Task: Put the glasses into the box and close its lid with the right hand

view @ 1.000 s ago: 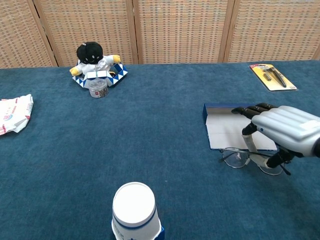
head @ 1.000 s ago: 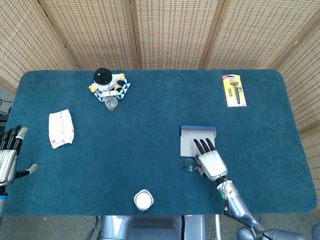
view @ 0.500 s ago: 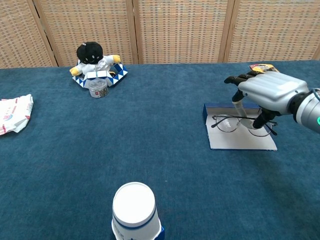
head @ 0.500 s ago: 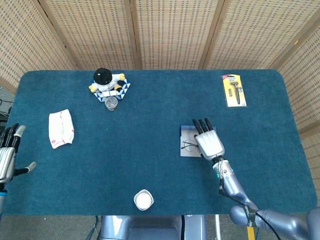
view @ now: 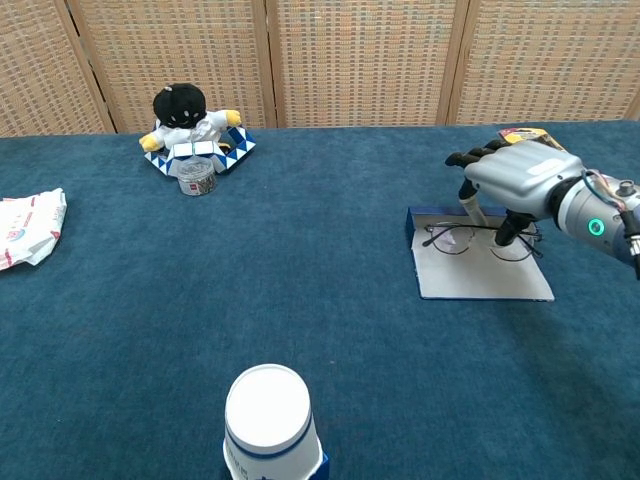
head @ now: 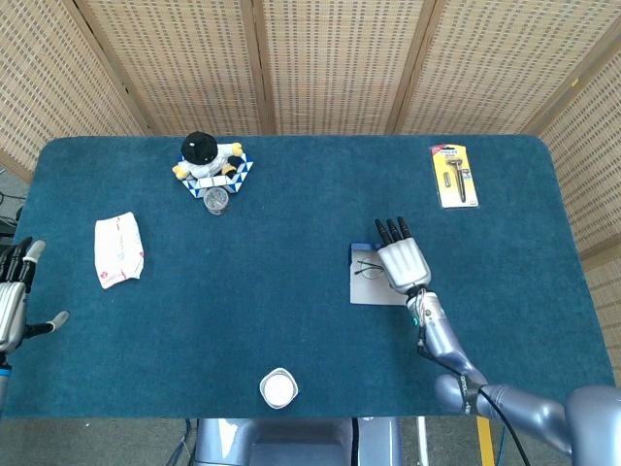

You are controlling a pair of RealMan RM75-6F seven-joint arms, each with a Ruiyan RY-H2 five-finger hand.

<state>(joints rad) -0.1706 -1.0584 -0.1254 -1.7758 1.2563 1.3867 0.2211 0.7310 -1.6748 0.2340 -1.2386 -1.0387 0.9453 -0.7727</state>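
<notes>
Since the earlier frames the right hand (view: 515, 178) has carried the glasses (view: 480, 241) from the bare cloth at the near edge of the box (view: 480, 268) up over its white inside, and in the last half second it has slid a little further toward twelve o'clock, to the blue back wall of the box. The glasses now sit over the far part of the white panel, lenses side by side, just inside that wall. The right hand holds them from above: the thumb and one finger reach down to the frame at the bridge and the right lens, while the other fingers stretch toward the far side. Whether the frame already rests on the panel cannot be told. The box lies open and flat on the blue table (head: 291, 320), at about three o'clock from the table's centre.

The left hand (head: 12, 296) is at the nine o'clock edge, fingers apart and holding nothing.

Elsewhere, a plush toy (head: 206, 155) sits at eleven o'clock with a small glass jar (head: 215, 200) just in front of it, a white packet (head: 118, 249) lies at nine o'clock, a carded razor (head: 454, 176) at two o'clock, and a white cup (view: 270, 420) at six o'clock.
</notes>
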